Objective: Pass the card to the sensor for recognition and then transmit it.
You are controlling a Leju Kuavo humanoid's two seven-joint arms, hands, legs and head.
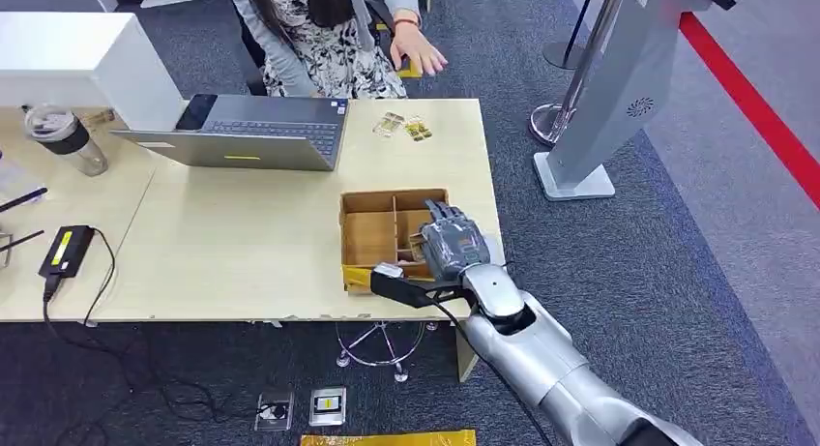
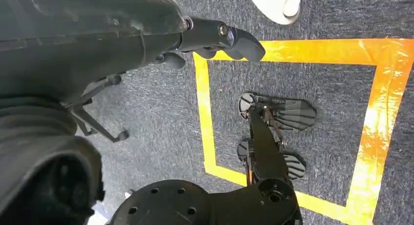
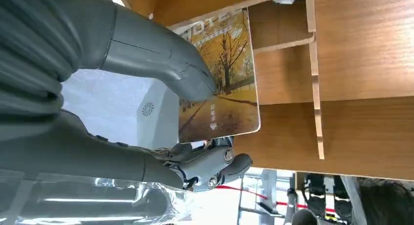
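The card, printed with autumn trees along a path, sits in the right hand, inside the divided wooden box near the front right corner of the bench. In the right wrist view the thick grey thumb presses on the card's printed face while the darker fingers curl in beneath its lower edge. That looks like a pinch, so the card reads as held rather than merely touched, though whether it has left the box floor cannot be told. The box's thin partitions run just beside the card's far edge. They probably stand the cards apart so that fingers can reach one without disturbing the rest.

From the head view the right hand hangs knuckles-up over the box's right-hand compartments, and the card itself is hidden under it. A pale panel bearing a small round emblem shows behind the card in the wrist view. It may be the reader; the frames do not settle that.

Two small cards or badges lie near the far edge of the bench, beside an open laptop. A seated person is behind the laptop, with a hand resting off the bench.

The left hand hangs low over the carpet and its yellow tape square, its fingers extended with nothing in them, likely kept out of the way.
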